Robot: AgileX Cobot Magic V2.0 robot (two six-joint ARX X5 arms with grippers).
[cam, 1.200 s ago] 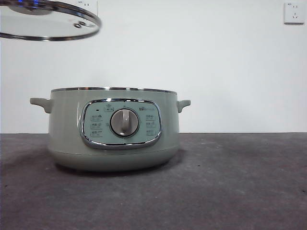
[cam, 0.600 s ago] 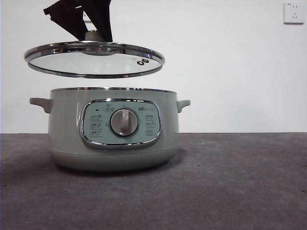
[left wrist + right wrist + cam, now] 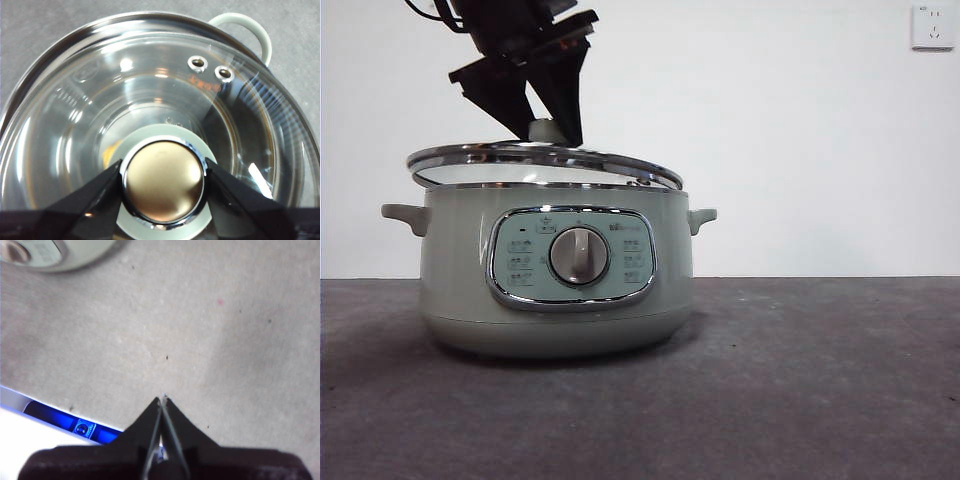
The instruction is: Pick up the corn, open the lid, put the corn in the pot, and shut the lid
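The pale green pot [image 3: 460, 270] stands on the grey table, its dial facing me. My left gripper [image 3: 548, 125] is shut on the knob [image 3: 164, 182] of the glass lid [image 3: 600, 160] and holds the lid just over the pot's rim, slightly tilted, its right edge lowest. In the left wrist view the lid [image 3: 150, 85] covers the pot's opening, and a pot handle [image 3: 252, 32] shows beyond it. A small yellow patch [image 3: 111, 150], likely the corn, shows through the glass beside the knob. My right gripper [image 3: 162, 401] is shut and empty above the table, away from the pot [image 3: 55, 252].
A white wall socket [image 3: 932, 27] is high on the wall at the right. The grey tabletop [image 3: 820, 380] stretches right of the pot. The table's front edge with a blue-lit strip [image 3: 75, 427] lies close to the right gripper.
The lid has come down from high on the left, moved right over the pot, and now sits almost on its rim. The left gripper has come into view with it.
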